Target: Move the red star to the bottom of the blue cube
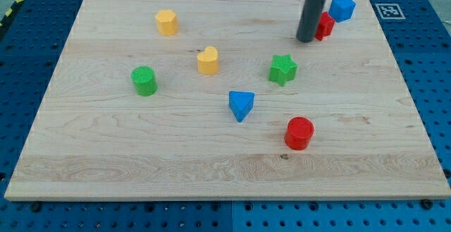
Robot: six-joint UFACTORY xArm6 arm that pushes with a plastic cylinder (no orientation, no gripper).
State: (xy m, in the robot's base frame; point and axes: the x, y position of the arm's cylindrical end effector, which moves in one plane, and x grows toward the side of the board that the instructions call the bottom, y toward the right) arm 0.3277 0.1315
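Note:
The red star (325,25) lies near the view's top right, partly hidden behind my rod. The blue cube (342,8) sits just to its upper right, close to or touching it. My tip (306,40) rests on the board right at the red star's left side, below and left of the blue cube.
A green star (282,69), a blue triangle (241,105) and a red cylinder (299,133) lie in the middle and lower right. A yellow heart (208,60), a yellow block (167,22) and a green cylinder (144,81) lie to the left. The board's right edge (416,98) is near.

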